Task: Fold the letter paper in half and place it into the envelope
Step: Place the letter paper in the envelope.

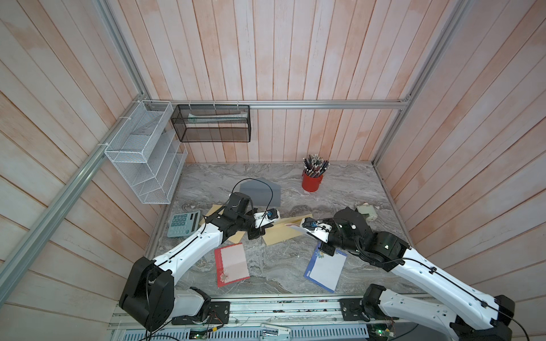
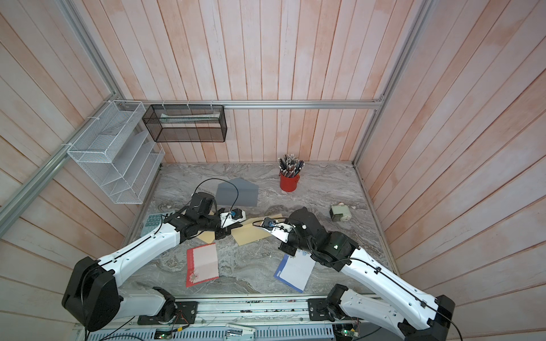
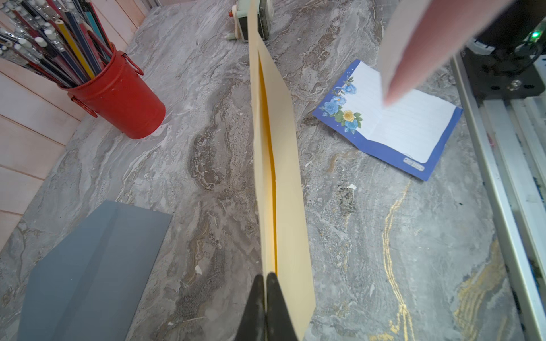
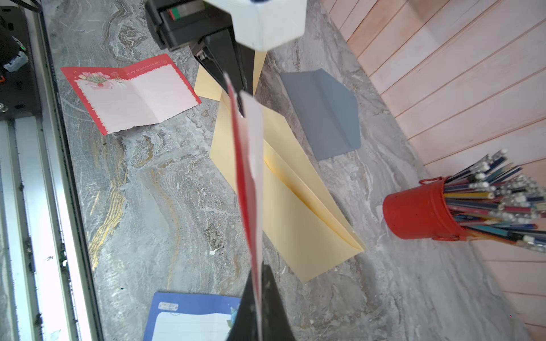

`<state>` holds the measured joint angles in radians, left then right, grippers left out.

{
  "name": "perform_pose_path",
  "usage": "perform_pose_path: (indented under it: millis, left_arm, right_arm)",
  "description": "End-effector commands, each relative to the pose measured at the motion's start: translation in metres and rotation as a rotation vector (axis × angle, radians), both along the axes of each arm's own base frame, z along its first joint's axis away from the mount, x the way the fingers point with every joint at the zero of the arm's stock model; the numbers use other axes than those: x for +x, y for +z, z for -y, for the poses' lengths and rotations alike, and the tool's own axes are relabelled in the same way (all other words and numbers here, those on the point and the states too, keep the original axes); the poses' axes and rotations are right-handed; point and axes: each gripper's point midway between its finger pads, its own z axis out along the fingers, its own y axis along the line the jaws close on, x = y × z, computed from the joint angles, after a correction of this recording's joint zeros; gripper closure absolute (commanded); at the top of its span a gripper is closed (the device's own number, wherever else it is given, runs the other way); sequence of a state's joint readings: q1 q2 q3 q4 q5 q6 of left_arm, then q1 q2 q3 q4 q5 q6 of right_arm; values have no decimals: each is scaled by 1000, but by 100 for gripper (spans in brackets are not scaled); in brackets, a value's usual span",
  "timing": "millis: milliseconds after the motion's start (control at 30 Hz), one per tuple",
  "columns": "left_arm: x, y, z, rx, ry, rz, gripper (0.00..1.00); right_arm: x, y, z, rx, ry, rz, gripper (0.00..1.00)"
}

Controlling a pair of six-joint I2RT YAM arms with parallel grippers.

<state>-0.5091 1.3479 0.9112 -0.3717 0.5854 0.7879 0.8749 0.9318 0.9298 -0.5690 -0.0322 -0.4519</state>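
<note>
Folded red-edged letter paper [image 4: 248,153] held edge-on over cream envelope [image 4: 295,206], flap lifted.

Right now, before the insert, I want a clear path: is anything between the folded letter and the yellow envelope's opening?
Nothing visible. The folded letter, held by the right gripper, hangs over the yellow envelope; the left gripper holds its mouth only narrowly open.

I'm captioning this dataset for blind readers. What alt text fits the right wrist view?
The right gripper pinches a folded red-edged letter, seen edge-on, over a yellow envelope that the left gripper holds. On the marble table lie an open red letter sheet, a grey envelope, a blue sheet and a red pencil cup.
</note>
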Motion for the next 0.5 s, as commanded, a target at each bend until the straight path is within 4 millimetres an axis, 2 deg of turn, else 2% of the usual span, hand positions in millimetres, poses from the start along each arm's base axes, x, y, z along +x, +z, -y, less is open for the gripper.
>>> perform_pose_path:
  millis: [0, 133, 267, 467]
  left_arm:
    - [-10, 4, 5, -16, -58, -35, 100]
    - [-15, -2, 7, -2, -76, -51, 100]
    - [-18, -2, 7, -1, -87, -54, 100]
    - [-26, -2, 9, -5, -124, -62, 100]
  right_arm:
    - [9, -5, -8, -69, 67, 103, 100]
    - [11, -8, -19, -133, 143, 125, 100]
    - [3, -4, -29, -154, 240, 119, 100]
    - [1, -5, -36, -194, 301, 135, 100]
